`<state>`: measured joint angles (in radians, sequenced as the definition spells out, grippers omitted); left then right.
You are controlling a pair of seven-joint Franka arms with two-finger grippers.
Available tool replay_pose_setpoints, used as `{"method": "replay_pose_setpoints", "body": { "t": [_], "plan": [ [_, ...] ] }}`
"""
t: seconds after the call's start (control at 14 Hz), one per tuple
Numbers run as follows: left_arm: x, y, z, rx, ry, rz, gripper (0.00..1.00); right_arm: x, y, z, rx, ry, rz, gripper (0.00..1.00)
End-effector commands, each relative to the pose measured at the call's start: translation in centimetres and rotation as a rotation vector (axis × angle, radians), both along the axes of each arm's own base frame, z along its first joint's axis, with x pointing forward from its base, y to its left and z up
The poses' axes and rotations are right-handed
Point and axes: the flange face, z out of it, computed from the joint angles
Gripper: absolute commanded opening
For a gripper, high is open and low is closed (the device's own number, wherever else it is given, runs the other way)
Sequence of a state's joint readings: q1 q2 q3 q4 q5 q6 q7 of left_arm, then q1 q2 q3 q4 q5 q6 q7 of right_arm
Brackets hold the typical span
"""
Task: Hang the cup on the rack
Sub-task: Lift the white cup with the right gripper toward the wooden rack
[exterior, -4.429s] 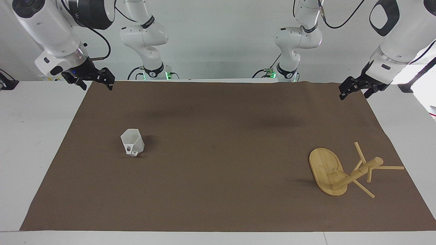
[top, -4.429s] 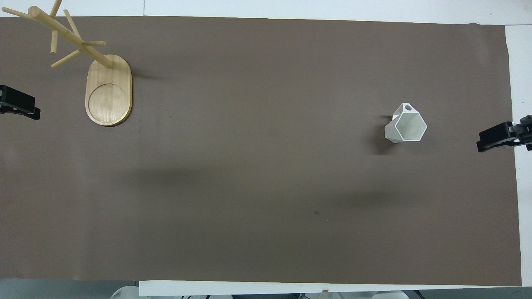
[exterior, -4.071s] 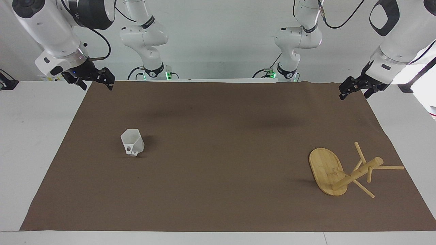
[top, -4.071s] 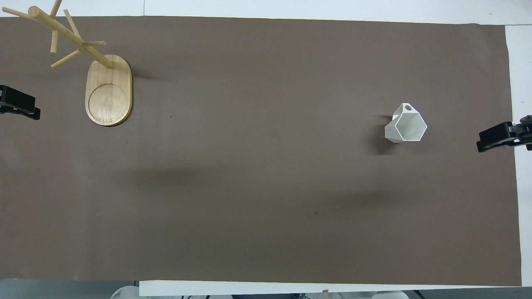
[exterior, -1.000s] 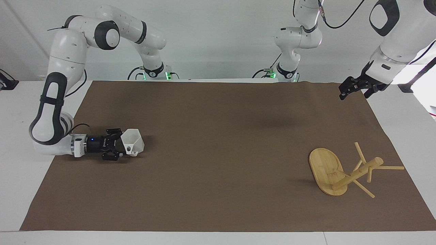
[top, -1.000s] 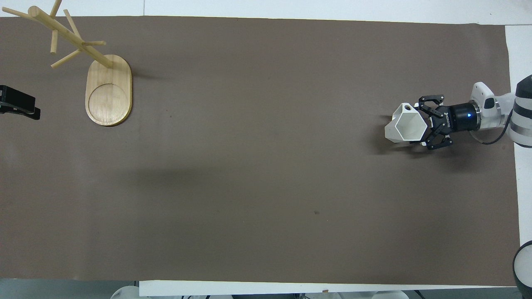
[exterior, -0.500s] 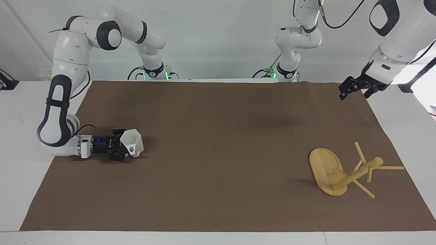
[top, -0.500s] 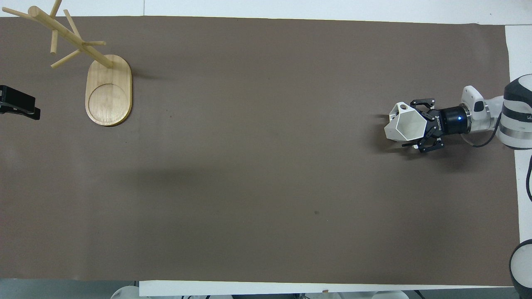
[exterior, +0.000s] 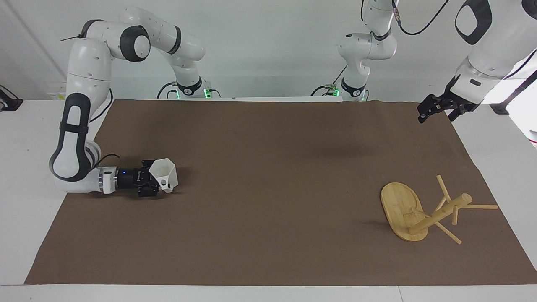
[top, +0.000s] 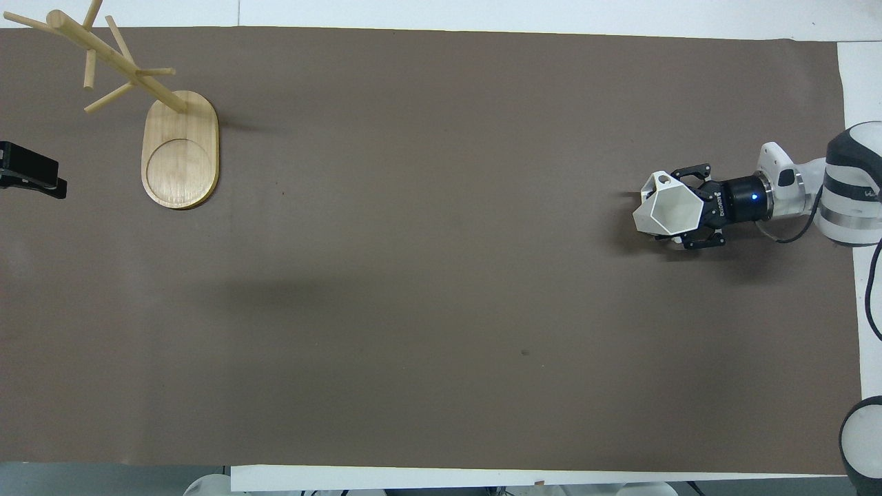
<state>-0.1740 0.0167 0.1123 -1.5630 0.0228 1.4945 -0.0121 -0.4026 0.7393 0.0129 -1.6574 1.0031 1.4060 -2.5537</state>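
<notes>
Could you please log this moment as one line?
right gripper: shut on white faceted plastic cup | left gripper: waiting above mat corner | bamboo peg rack: empty

White rounded arms (exterior: 79,84) with black joint bands and thin black cables (exterior: 419,25); black end effector (top: 699,207) shows a blue light.

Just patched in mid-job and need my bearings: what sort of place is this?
Likely a robotics lab test bench: two white arms mounted at a white table with a brown mat, plain walls, and only a cup and a bamboo rack laid out.
</notes>
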Motion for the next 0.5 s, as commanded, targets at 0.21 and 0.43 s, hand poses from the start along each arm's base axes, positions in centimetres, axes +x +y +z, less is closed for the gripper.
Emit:
{"method": "replay_pose_setpoints", "body": {
  "t": [0.21, 0.43],
  "plan": [
    [-0.2, 0.3, 0.0, 0.02, 0.011, -0.01, 1.0, 3.8, 11.6, 1.4, 0.037, 0.018, -0.056, 0.22],
    [-0.2, 0.3, 0.0, 0.02, 0.011, -0.01, 1.0, 6.5, 23.9, 5.1, 0.003, -0.012, -0.127, 0.22]
  ]
}}
